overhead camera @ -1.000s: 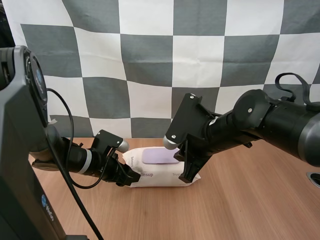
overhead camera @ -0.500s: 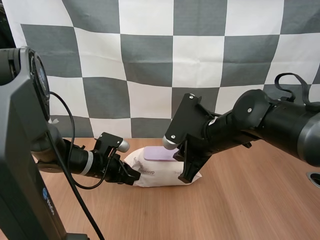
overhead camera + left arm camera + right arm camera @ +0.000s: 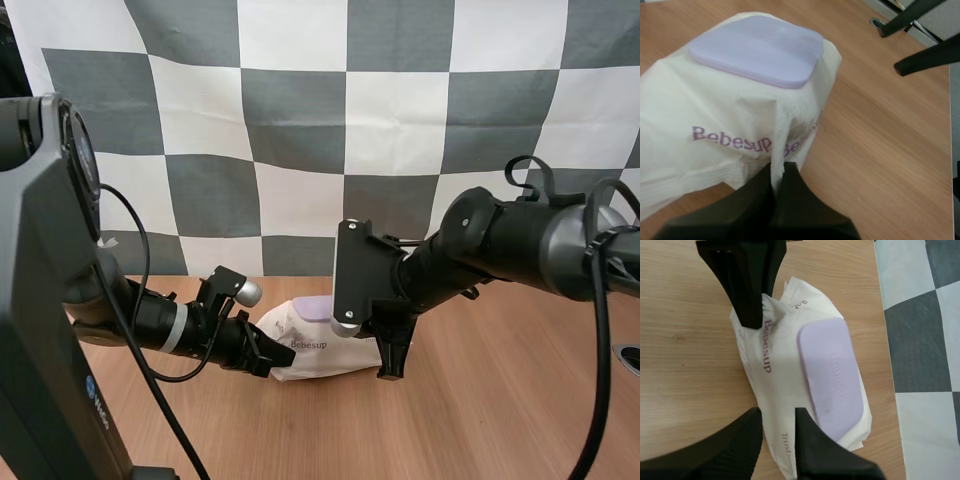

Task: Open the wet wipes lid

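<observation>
A white wet wipes pack [image 3: 310, 352] with a flat lilac lid [image 3: 318, 304] lies on the wooden table, bunched up and tilted. My left gripper [image 3: 268, 362] is shut on a fold of the pack's wrapper at its left end. In the left wrist view the fingers pinch that white fold [image 3: 778, 170] below the pack's [image 3: 715, 110] closed lid [image 3: 757, 47]. My right gripper [image 3: 386, 352] stands open at the pack's right end. In the right wrist view the right gripper [image 3: 776, 412] straddles the pack's [image 3: 775, 365] edge, one fingertip [image 3: 801, 416] beside the lid [image 3: 832, 375]. The left gripper [image 3: 752, 315] holds the opposite end.
The wooden table [image 3: 480, 420] has free room in front of the pack and to its right. A small dark round fitting [image 3: 630, 356] sits at the table's right edge.
My left gripper closed on the wrapper and pushed it inward; the pack went from flat to bunched and tilted. The right arm moved lower, its fingers still apart.
</observation>
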`<action>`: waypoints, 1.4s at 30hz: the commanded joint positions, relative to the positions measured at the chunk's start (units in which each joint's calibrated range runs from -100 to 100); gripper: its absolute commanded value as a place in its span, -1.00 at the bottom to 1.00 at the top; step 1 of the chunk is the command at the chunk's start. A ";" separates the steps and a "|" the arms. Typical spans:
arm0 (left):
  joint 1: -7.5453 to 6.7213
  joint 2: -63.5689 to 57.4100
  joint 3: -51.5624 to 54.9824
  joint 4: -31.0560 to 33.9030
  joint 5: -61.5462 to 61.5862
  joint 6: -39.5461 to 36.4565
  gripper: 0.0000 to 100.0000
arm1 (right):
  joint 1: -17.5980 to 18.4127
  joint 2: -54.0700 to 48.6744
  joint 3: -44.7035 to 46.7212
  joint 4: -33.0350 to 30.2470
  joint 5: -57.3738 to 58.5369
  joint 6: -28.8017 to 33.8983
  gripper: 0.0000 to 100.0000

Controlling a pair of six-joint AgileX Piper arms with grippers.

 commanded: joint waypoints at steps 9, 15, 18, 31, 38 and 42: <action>0.01 -0.06 -0.02 2.43 1.73 0.88 -1.00 | 0.04 6.37 0.01 4.73 -7.97 -3.37 -0.19; 0.01 -0.06 -0.02 2.43 1.73 0.88 -1.00 | 0.04 9.01 0.01 5.01 -11.66 -3.37 -0.19; 0.01 -0.06 -0.02 2.43 1.73 0.88 -1.00 | 0.04 9.18 0.01 5.49 -12.87 -3.37 -0.19; 0.01 -0.06 -0.02 2.43 3.85 0.88 -1.00 | 0.04 9.18 0.01 7.65 -15.78 -3.37 -0.19; 0.01 -0.06 -0.02 2.43 3.85 0.88 -1.00 | 0.04 9.18 0.01 8.49 -15.83 -3.37 -0.21; 0.01 -0.06 -0.02 2.43 3.85 0.88 -1.00 | 0.04 9.18 0.01 9.31 -15.83 -3.37 -0.34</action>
